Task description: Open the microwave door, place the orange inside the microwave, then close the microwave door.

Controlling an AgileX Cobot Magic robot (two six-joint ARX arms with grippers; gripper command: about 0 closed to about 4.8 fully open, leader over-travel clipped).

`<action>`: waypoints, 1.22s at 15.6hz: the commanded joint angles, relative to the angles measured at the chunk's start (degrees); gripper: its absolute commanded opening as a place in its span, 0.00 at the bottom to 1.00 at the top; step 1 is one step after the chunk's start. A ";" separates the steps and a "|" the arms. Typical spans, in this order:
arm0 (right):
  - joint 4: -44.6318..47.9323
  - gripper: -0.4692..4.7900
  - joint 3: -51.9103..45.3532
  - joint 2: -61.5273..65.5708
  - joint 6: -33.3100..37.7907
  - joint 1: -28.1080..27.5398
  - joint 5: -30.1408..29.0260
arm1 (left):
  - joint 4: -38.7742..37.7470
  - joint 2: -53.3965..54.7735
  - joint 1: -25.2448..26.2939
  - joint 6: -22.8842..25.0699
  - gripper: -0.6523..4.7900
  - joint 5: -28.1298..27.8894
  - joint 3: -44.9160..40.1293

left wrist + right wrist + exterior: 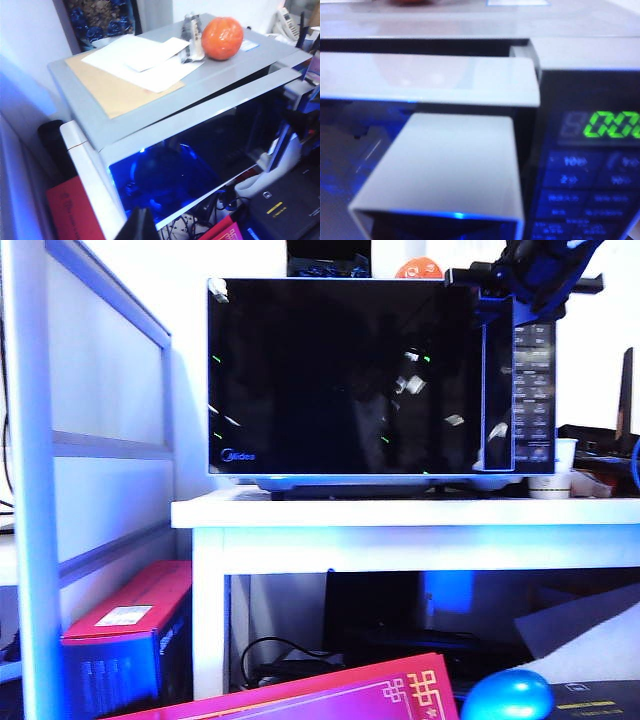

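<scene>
A white table (400, 515) is carrying the microwave (380, 380) against a pale wall. Left of the microwave, a grey metal frame (30, 480) is standing; below it, a red box (130, 625) is sitting on the floor. Under the microwave, a blue ball (507, 696) is lying low in front. The microwave door (345, 375) is showing "Midea" at its lower left corner and standing slightly ajar. The orange (222, 38) is resting on top of the microwave beside white papers (145, 60). The right gripper (500, 295) is closing on the door's upper right edge, beside a green display (612, 125) reading zeros. The left gripper's tip (137, 227) is hanging in front of the door, well apart from the orange; it is shut and empty.
</scene>
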 commanded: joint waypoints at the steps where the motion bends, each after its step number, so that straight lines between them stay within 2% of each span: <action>1: -0.28 0.37 0.61 -2.34 0.20 -0.48 -2.40 | 0.46 -0.09 -0.07 0.22 0.11 0.17 0.11; 2: -0.74 0.43 0.61 -3.10 0.20 -0.48 -5.27 | 0.39 -0.07 -0.07 0.24 0.11 0.17 0.11; 3: -0.68 0.56 0.61 -3.56 0.20 -0.48 -7.04 | 0.42 -0.07 -0.07 0.24 0.11 0.17 0.11; 4: -0.52 0.85 0.61 -4.11 0.20 -0.48 -9.18 | 0.37 -0.07 -0.07 0.24 0.11 0.17 0.11; 5: -0.46 0.96 0.61 -4.28 0.20 -0.48 -10.75 | 0.37 -0.07 -0.07 0.22 0.11 0.17 0.11; 6: -0.48 1.00 0.61 -4.46 0.20 -0.48 -12.39 | 0.37 -0.07 -0.07 0.22 0.11 0.17 0.11; 14: -0.98 1.00 0.61 -5.29 0.24 -0.48 -19.82 | 0.31 -0.07 -0.07 0.22 0.11 0.17 0.11; 19: -5.40 1.00 0.61 -12.92 0.22 -0.50 -22.45 | 0.31 -0.07 -0.07 0.22 0.11 0.17 0.11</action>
